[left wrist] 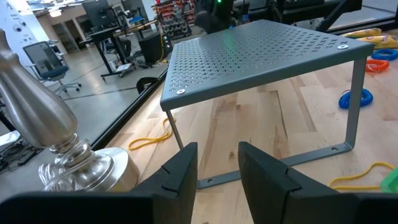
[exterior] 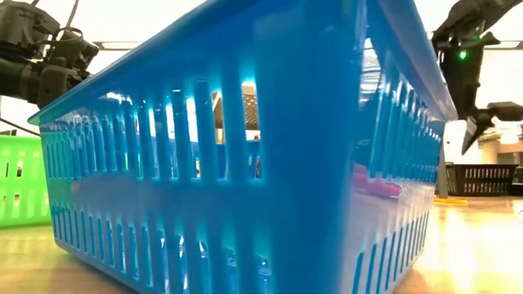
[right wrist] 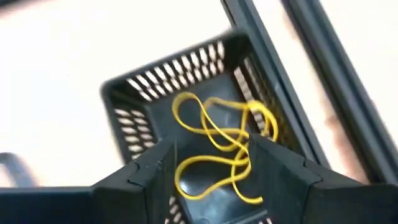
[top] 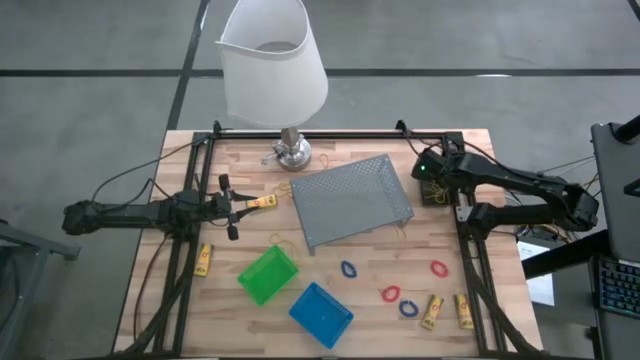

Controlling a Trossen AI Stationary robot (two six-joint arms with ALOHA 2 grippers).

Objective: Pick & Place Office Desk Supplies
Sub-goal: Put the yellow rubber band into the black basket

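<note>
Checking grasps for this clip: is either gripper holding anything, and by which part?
Left gripper: holds nothing; a yellow stick lies by it. Right gripper: holds nothing, open over rubber bands in the black bin.

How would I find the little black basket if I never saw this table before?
Start at the big grey mesh tray in the middle of the table, then look past its right end, beneath the right gripper. There sits the black bin; unlike the green bin and blue bin, it holds tangled yellow rubber bands.

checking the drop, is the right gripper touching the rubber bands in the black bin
Apart. The right wrist view shows the rubber bands lying on the black bin floor, below the open right gripper.
</note>
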